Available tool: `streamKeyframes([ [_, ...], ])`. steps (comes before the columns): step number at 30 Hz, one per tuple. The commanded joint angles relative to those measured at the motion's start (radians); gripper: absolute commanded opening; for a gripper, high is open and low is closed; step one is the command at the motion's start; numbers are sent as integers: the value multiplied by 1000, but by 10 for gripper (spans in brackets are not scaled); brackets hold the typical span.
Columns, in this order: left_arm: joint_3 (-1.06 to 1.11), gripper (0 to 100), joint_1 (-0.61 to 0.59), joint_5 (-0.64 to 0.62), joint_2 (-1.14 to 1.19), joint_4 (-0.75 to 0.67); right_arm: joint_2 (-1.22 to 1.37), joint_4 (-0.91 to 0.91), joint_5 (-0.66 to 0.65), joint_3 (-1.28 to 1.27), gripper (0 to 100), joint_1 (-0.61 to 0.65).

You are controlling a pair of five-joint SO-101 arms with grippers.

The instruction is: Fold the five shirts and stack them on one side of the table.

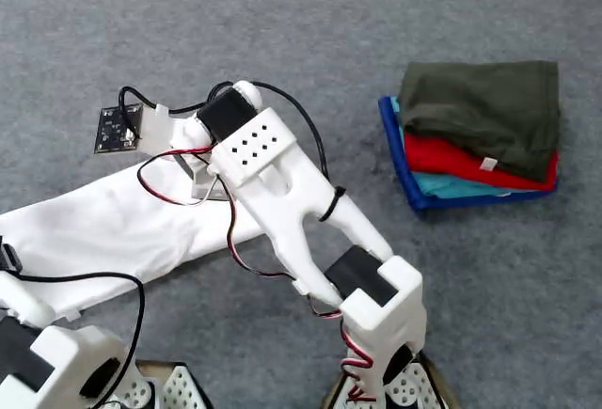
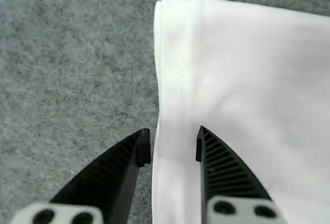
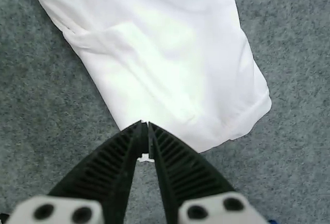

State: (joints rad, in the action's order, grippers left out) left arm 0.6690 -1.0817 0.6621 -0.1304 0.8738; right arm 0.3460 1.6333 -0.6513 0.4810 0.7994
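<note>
The white shirt [image 1: 103, 226] lies stretched out flat toward the near left corner of the grey worktop [image 1: 489, 315]. The right gripper [image 3: 145, 131] has its jaws pinched together above the shirt's hem. The left gripper [image 2: 172, 149] has its jaws narrowly apart, straddling a folded edge of the shirt. By the right edge sits the stack of folded shirts [image 1: 480, 132], dark green on top.

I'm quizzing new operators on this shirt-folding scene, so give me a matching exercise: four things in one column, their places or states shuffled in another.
1. left gripper
2. right gripper
3. white shirt
4. olive shirt

a. on top of the folded stack
b. shut above the white shirt's edge
c. open, astride the white shirt's edge
d. stretched out long, apart from the stack

Pairs: 1-c, 2-b, 3-d, 4-a.
</note>
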Motion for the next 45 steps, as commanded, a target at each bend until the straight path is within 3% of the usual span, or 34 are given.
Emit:
streamKeyframes([
  [1, 2, 161, -8, 8, -22, -18, -64, -17, 3, 5, 2, 4],
  [9, -40, 161, -77, 17, 160, -110, -64, -15, 3, 5, 2, 4],
  [14, -132, 158, -74, 66, 232, -17, -64, -17, -21, 5, 2, 4],
  [20, -103, 156, -35, 137, 228, -15, -64, -17, -28, 5, 2, 4],
  [28, -100, 46, -8, 224, 232, 17, -64, -17, -28, 5, 2, 4],
  [37, -95, 47, -17, 193, 228, -11, -64, -17, -28, 7, 2, 4],
  [42, -121, 159, -68, 46, 226, -89, -65, -15, -37, 7, 2, 4],
  [45, -123, 180, -94, 63, 228, -120, -65, -17, -48, 7, 2, 4],
])
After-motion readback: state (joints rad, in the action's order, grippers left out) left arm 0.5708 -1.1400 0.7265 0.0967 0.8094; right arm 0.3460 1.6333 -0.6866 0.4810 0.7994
